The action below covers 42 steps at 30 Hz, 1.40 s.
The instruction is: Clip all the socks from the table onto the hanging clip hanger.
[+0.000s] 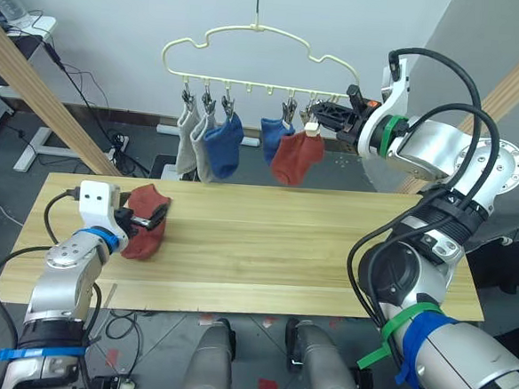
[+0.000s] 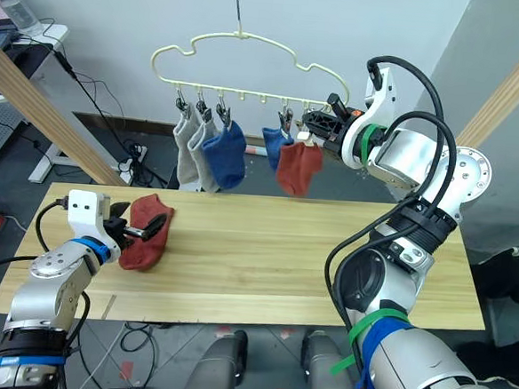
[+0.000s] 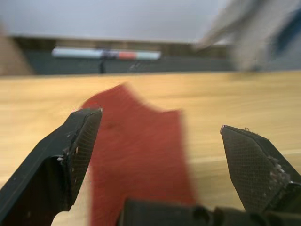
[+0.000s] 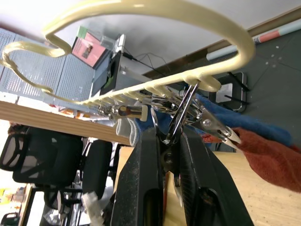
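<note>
Lying on the table at nine o'clock, a rust-red sock is straddled by the wide-open left gripper; the right gripper is pinched onto a metal clip of the clip hanger.

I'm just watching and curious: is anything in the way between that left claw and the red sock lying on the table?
Nothing visible blocks it. The left gripper is open, its fingers either side of the red sock, which lies flat on the table. Bare wood surrounds the sock.
</note>
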Tool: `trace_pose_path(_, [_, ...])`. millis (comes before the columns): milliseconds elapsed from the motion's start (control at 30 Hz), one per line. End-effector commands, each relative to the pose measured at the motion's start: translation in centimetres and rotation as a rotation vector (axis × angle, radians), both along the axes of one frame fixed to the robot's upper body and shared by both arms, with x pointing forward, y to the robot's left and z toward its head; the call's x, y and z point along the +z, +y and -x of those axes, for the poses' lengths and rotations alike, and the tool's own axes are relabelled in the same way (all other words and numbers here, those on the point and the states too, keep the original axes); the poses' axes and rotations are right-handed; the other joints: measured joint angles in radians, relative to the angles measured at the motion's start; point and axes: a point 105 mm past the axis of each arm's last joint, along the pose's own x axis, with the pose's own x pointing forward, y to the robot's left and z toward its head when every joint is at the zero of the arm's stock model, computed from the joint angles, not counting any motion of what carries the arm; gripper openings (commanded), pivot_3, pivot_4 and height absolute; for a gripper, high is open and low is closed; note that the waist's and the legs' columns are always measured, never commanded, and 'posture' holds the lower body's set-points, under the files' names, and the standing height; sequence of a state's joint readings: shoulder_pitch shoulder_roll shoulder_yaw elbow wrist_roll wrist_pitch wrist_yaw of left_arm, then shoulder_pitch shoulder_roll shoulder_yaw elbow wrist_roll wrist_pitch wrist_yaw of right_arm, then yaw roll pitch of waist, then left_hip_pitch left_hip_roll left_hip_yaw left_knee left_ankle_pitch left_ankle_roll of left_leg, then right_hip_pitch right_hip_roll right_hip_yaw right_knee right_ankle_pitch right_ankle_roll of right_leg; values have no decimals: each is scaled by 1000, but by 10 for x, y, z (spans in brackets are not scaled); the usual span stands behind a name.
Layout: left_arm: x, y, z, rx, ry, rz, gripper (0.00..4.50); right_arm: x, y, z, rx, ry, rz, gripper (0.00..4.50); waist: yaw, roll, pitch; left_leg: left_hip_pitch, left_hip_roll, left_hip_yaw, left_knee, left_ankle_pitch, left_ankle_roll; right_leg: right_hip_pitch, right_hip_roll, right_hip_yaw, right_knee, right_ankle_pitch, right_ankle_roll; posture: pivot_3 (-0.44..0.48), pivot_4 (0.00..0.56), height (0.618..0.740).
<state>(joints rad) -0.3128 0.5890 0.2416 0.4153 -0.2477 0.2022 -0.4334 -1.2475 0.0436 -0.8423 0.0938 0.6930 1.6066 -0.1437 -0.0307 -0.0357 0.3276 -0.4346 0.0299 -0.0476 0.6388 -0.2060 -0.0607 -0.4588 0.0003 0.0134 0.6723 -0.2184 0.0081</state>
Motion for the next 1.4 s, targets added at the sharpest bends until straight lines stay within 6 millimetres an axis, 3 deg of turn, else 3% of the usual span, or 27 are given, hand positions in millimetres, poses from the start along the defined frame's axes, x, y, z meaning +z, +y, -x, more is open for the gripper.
trace_pose_path(33, [1,11,-5,29,-10,-27,4500,14,5,6,41,-59,-4,214,-1,0,0,0,0,0,0,0,0,0,0,0,0,0,0,4,311,740])
trace_pose_path(267, [-28,14,-19,39,151,63,4500,16,6,6,39,-61,6,214,-1,0,0,0,1,-1,-2,0,0,0,0,-1,0,0,0,-4,304,740])
trace_pose_path(633, [-51,14,-14,66,279,192,4500,16,5,7,38,-61,9,214,-4,0,0,2,0,0,-2,0,0,0,0,-1,3,0,0,-10,301,740])
trace_pose_path(1000, [-58,8,-6,-1,295,109,2091,17,6,6,41,-55,11,182,-3,0,0,3,0,0,-2,0,0,0,-1,0,3,0,0,-3,303,740])
trace_pose_path(1400, [-54,3,-8,-62,257,15,1945,16,4,4,33,-47,14,182,-3,0,0,3,0,0,-3,0,0,0,-1,0,3,0,0,-5,306,740])
